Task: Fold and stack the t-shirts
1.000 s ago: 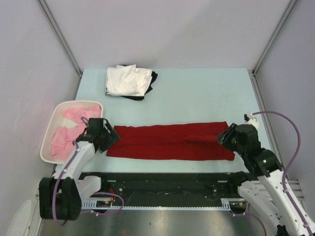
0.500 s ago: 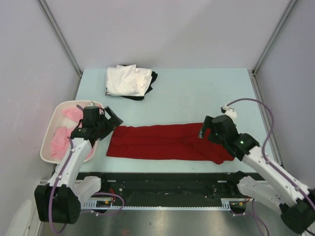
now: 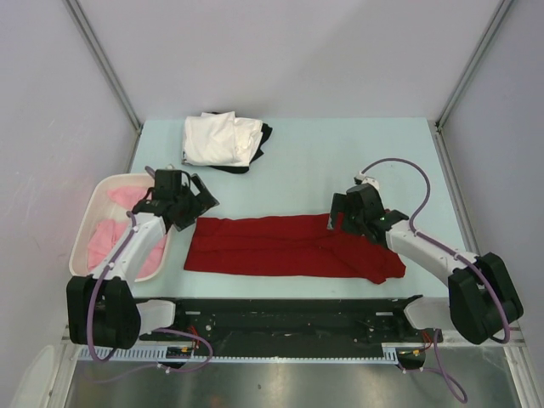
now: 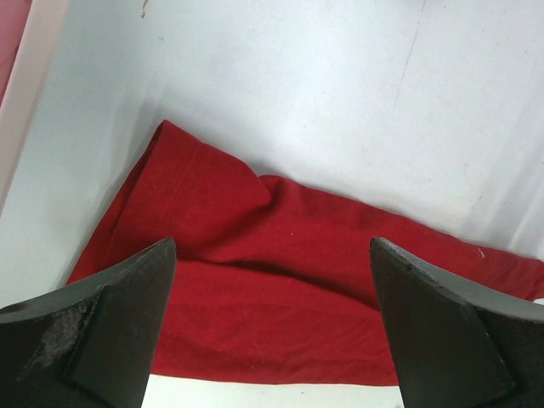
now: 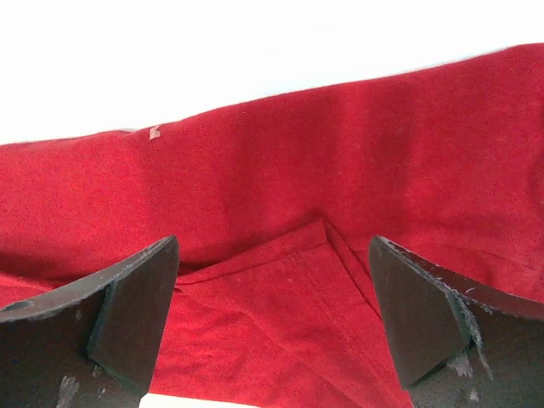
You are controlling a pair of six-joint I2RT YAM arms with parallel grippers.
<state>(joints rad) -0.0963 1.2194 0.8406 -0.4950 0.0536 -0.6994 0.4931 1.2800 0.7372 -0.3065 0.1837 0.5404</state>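
The dark red t-shirt (image 3: pixel 280 246) lies folded into a long flat strip across the table's near middle. My left gripper (image 3: pixel 202 204) is open and empty, just above the strip's far left corner. In the left wrist view (image 4: pixel 272 327) the red cloth (image 4: pixel 280 280) lies below and between its fingers (image 4: pixel 110 323). My right gripper (image 3: pixel 337 223) is open and empty over the strip's right part. In the right wrist view (image 5: pixel 272 327) a folded flap with a stitched hem (image 5: pixel 323 255) lies on the red cloth (image 5: pixel 280 178). A folded white t-shirt (image 3: pixel 219 138) lies on a black one (image 3: pixel 262 136) at the back. Pink t-shirts (image 3: pixel 109 238) are in the basket.
The white plastic basket (image 3: pixel 85 223) stands at the table's left edge, close beside my left arm. The light blue table (image 3: pixel 340 161) is walled by grey panels on three sides. A black rail (image 3: pixel 280 319) runs along the near edge between the arm bases.
Both grippers are still above the red strip. The right one moved left and inward over the cloth; the left one moved toward the far left corner. The shirt's right end is slightly rumpled.
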